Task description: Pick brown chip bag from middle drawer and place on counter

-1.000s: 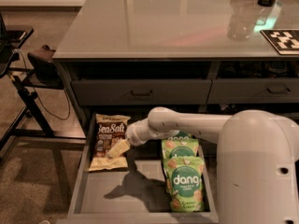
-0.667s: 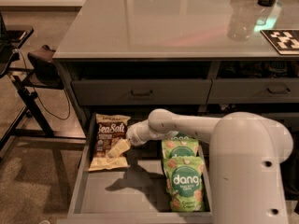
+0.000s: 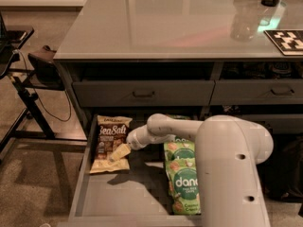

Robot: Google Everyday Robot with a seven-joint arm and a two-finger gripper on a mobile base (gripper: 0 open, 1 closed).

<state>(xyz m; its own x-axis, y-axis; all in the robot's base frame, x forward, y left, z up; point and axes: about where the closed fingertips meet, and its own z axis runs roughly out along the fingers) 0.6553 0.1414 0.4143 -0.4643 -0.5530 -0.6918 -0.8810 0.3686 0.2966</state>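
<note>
The brown chip bag (image 3: 111,135), cream-yellow and dark brown with "Sea Salt" lettering, lies flat at the back left of the open middle drawer (image 3: 128,195). My gripper (image 3: 118,152) reaches down into the drawer from the right and hovers above the bag's lower right part. My white arm (image 3: 227,164) fills the lower right of the view. The grey-green counter (image 3: 156,22) stretches above the drawer cabinet.
Green "dang" bags (image 3: 182,178) lie in the drawer's right half, partly under my arm. Closed drawer fronts with dark handles (image 3: 142,93) sit above. A clear bottle (image 3: 246,20) and a black-and-white marker tag (image 3: 286,41) stand on the counter's right. A dark stand (image 3: 28,74) is at left.
My arm's thick white body has shifted to the left across the drawer. The gripper has come down toward the chip bag, and the bag has not moved.
</note>
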